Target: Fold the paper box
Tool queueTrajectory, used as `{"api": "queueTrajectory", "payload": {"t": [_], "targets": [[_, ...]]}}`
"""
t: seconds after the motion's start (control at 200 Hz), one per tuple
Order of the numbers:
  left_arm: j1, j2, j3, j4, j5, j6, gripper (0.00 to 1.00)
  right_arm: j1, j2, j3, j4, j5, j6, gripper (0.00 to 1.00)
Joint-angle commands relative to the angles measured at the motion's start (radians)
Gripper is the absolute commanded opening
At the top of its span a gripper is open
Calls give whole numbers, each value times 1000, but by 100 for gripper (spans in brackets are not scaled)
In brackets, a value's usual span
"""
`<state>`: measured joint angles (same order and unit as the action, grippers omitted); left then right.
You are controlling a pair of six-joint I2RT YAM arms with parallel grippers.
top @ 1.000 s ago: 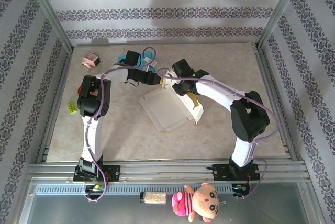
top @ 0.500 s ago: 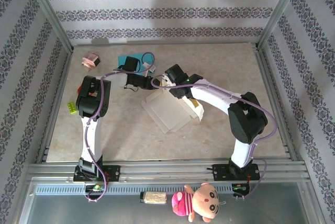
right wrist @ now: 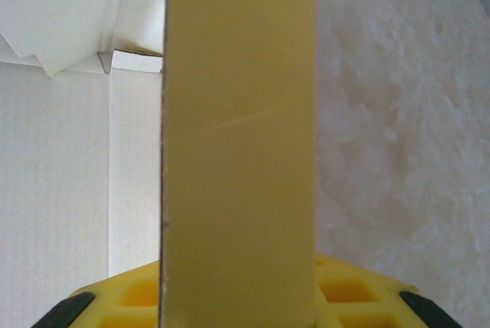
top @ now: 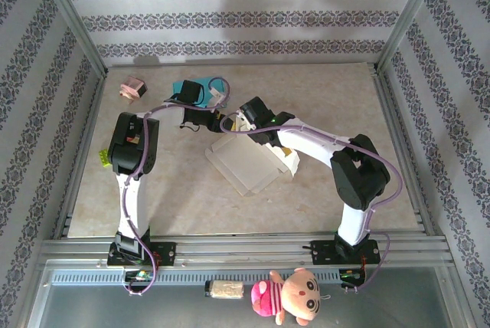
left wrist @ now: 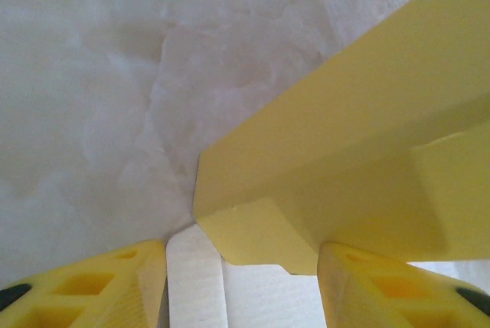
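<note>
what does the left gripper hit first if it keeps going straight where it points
The paper box's yellow flap, just ahead of the left gripper between its parted jaws, though depth is unclear. The table lies beyond.

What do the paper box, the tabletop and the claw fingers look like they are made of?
Paper box: thin white card, matte; crisp creases and a raw cut edge on the flap in the right wrist view. Tabletop: smooth beige marble-look surface, cloudy veining; stone or laminate, cannot tell. Left claw fingers: yellow plastic, probably moulded or printed, with lattice cut-outs.
</note>
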<state>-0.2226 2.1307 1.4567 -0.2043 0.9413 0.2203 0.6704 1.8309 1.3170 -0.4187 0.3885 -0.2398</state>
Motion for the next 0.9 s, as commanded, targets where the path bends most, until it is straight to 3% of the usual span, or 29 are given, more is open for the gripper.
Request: {"api": "queueTrajectory", "payload": {"t": [0.0,0.175,0.34,0.435,0.565,0.775,0.894], "targets": [[-9,-63,-17,89,18,157,55,9,49,-33,-35,-29,-22,31],[-9,-103,-60,159,65,348,58,9,31,-47,-29,-33,-32,31],[-11,-94,-21,-16,117,623,58,9,28,-48,-26,-34,-28,31],[-10,-67,15,-31,105,637,53,9,26,-47,-26,-40,-26,31],[-11,-35,20,77,158,601,45,11,24,-48,-23,-48,-31,31],[11,-2,47,105,290,614,46,6,9,-63,-12,-70,-39,31],[61,-7,29,217,400,500,51,5,7,-67,-13,-77,-42,31]]}}
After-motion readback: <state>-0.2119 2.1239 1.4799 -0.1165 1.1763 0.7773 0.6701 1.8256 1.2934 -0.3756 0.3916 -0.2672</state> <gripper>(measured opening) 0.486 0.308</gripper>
